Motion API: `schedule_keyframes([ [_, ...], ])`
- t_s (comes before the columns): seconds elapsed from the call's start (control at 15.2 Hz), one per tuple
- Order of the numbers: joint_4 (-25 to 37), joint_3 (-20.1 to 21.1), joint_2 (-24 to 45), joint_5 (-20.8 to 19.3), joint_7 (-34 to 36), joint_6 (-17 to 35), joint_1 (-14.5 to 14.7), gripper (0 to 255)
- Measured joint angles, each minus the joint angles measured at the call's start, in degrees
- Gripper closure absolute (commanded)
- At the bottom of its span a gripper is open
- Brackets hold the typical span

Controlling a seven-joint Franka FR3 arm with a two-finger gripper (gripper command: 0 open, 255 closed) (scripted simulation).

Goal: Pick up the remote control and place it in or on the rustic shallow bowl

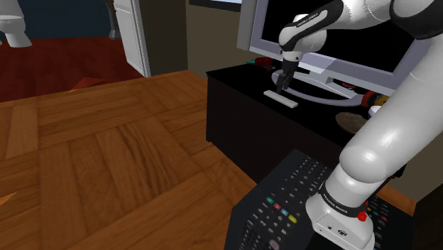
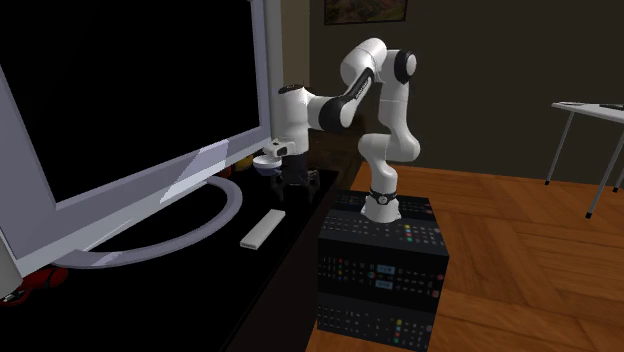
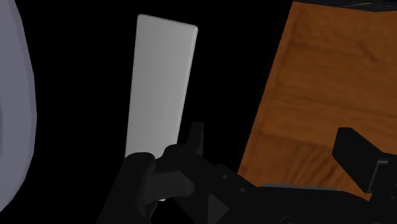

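The remote control [image 1: 280,99] is a plain white flat bar lying on the black TV cabinet [image 1: 234,106], just in front of the TV's grey base. It appears again as the remote [image 2: 262,229] and the remote [image 3: 159,95]. My gripper [image 1: 285,84] hangs a little above its far end, open and holding nothing. In the wrist view the gripper [image 3: 271,140] has its fingers apart, and the remote lies outside one finger [image 3: 195,135], not between them. A brownish shallow bowl [image 1: 351,121] sits on the cabinet nearer the stand, partly behind my arm.
A large TV [image 1: 334,35] with a curved grey base [image 2: 170,235] stands close behind the remote. Small red and orange items [image 1: 373,99] lie beside the bowl. The cabinet's front edge drops to the wooden floor [image 1: 106,156]. A folding table [image 2: 590,110] stands far off.
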Motion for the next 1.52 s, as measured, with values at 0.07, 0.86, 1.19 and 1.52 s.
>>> schedule_keyframes([
  [0.07,1.8,-0.6,2.4,1.0,-1.4,0.4,-0.3,0],
  [0.86,13.1,-2.3,20.2,9.6,-11.8,4.7,-5.2,0],
  [1.19,12.5,-2.0,21.3,10.3,-12.3,6.3,-5.4,0],
  [1.52,12.6,-2.0,21.4,10.4,-12.3,6.4,-5.4,255],
])
